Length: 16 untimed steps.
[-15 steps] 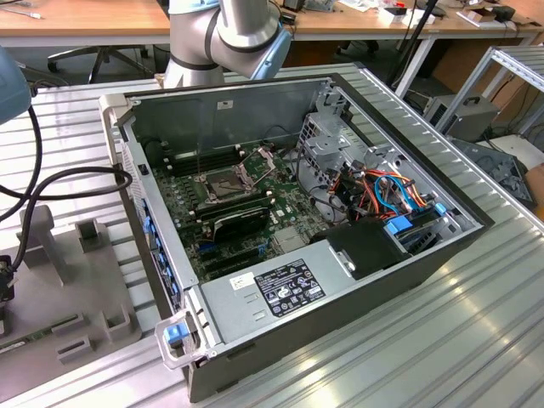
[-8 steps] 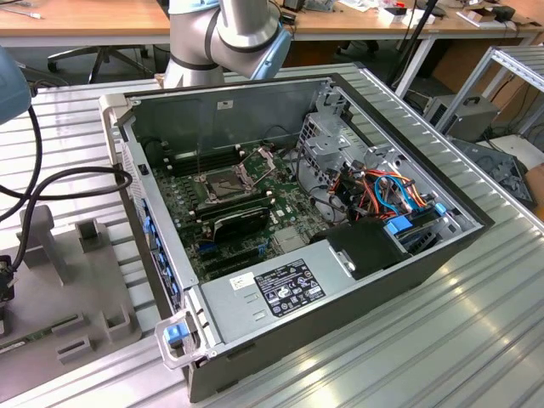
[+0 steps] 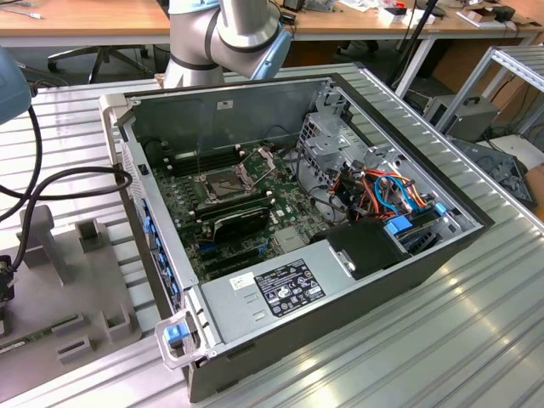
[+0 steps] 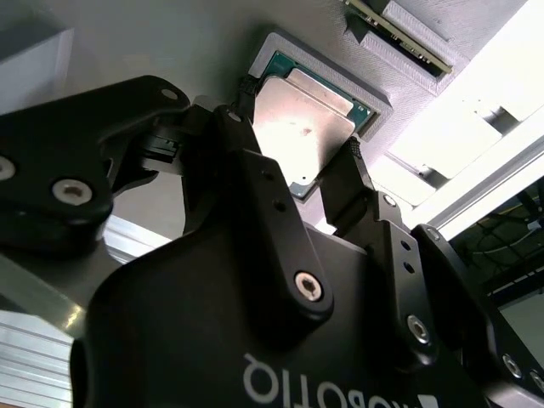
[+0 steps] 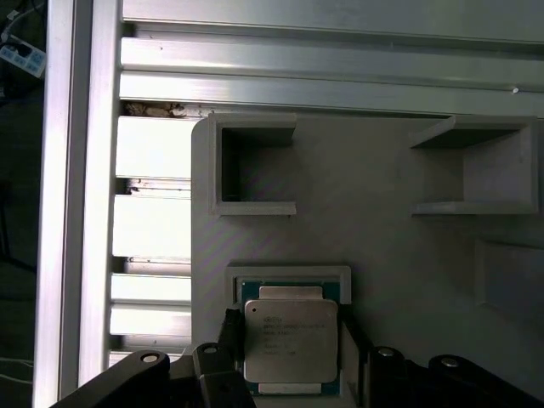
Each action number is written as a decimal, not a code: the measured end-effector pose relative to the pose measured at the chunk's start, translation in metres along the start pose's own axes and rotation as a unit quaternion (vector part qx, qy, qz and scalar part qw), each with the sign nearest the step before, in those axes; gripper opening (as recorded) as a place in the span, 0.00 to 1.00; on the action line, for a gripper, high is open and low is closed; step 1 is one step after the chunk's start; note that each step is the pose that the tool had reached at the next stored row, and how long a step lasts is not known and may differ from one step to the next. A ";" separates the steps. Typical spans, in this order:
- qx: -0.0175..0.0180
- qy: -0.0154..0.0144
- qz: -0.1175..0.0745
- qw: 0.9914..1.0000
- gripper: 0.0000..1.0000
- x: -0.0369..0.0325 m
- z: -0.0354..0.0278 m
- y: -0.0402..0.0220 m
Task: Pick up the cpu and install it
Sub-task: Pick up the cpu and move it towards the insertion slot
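The cpu (image 4: 302, 127), a small square chip with a dull silver top and a green rim, lies in a shallow recess of a grey printed holder (image 4: 374, 102). In the first wrist view the cpu (image 5: 289, 344) sits in the same recess, print side up. My gripper (image 4: 299, 121) straddles it: one black fingertip (image 4: 246, 89) rests against one edge and the other against the opposite edge, so it is shut on the chip. In the exterior view the motherboard socket (image 3: 223, 183) inside the open computer case stands with its metal frame (image 3: 257, 160) hinged up.
The grey holder (image 5: 382, 221) has further empty pockets (image 5: 255, 166) and lies on a ribbed aluminium table (image 5: 153, 238). The open case (image 3: 357, 280) holds memory sticks (image 3: 240, 223), bundled cables (image 3: 382, 191) and a power supply. Black cables (image 3: 51, 191) loop above the holder block (image 3: 76, 280).
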<state>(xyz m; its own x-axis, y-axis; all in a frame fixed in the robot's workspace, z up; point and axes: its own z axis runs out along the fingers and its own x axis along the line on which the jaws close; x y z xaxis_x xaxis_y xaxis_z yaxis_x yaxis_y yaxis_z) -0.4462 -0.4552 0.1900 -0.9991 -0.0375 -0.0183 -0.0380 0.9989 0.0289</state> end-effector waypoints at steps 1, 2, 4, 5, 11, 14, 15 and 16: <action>0.000 0.000 0.000 1.000 0.55 0.0000 0.0000 0.0000; 0.000 0.000 0.000 1.000 0.55 0.0000 -0.0001 0.0000; 0.000 0.000 0.000 1.000 0.55 -0.0001 -0.0007 0.0001; 0.000 0.000 0.000 1.000 0.55 -0.0001 -0.0011 0.0001; 0.000 0.000 0.000 1.000 0.55 -0.0001 -0.0062 0.0002; 0.000 0.000 0.000 1.000 0.55 -0.0002 -0.0092 0.0003; 0.000 0.000 0.000 1.000 0.55 -0.0002 -0.0101 0.0003; 0.000 0.000 0.000 1.000 0.55 -0.0002 -0.0107 0.0003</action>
<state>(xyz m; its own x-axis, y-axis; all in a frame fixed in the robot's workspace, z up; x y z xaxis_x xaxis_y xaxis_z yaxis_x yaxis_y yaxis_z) -0.4462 -0.4552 0.2007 -0.9991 -0.0374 -0.0185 -0.0380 0.9988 0.0295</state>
